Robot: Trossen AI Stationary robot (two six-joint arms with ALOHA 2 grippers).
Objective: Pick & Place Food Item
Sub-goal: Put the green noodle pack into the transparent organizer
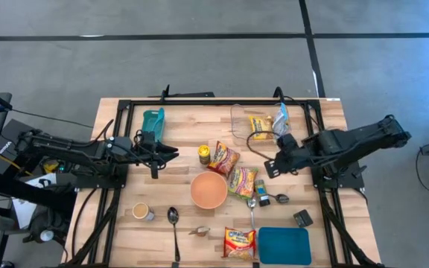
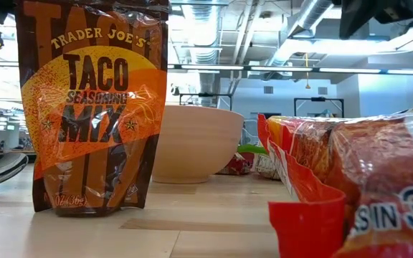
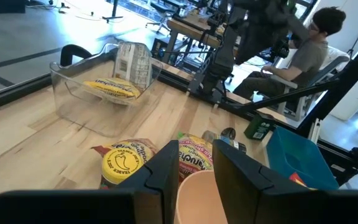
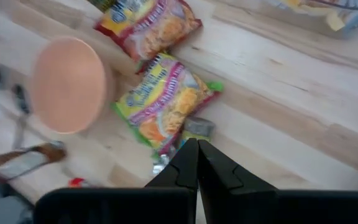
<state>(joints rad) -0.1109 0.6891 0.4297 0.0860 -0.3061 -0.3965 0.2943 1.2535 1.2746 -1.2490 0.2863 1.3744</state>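
A clear container point(image 1: 255, 123) at the far middle holds a yellow packet point(image 1: 260, 125) and a white packet point(image 3: 133, 65). A peach bowl point(image 1: 209, 190) stands mid-table. An orange taco mix packet point(image 1: 224, 158), a yellow-lidded jar point(image 1: 204, 154) and a noodle packet point(image 1: 242, 182) lie around it. My left gripper point(image 1: 171, 152) is open and empty, left of the jar; its fingers point(image 3: 166, 168) point toward the bowl point(image 3: 194, 196). My right gripper point(image 1: 270, 167) is shut and empty, above the table right of the noodle packet point(image 4: 166, 106), near a small green sachet point(image 4: 196, 129).
A teal object point(image 1: 153, 123) lies at the far left, a cup point(image 1: 141, 211) and spoon point(image 1: 173, 222) at the near left. Another noodle packet point(image 1: 239, 243) and a blue bin point(image 1: 284, 246) lie near the front edge. A person point(image 3: 309, 50) sits beyond the table.
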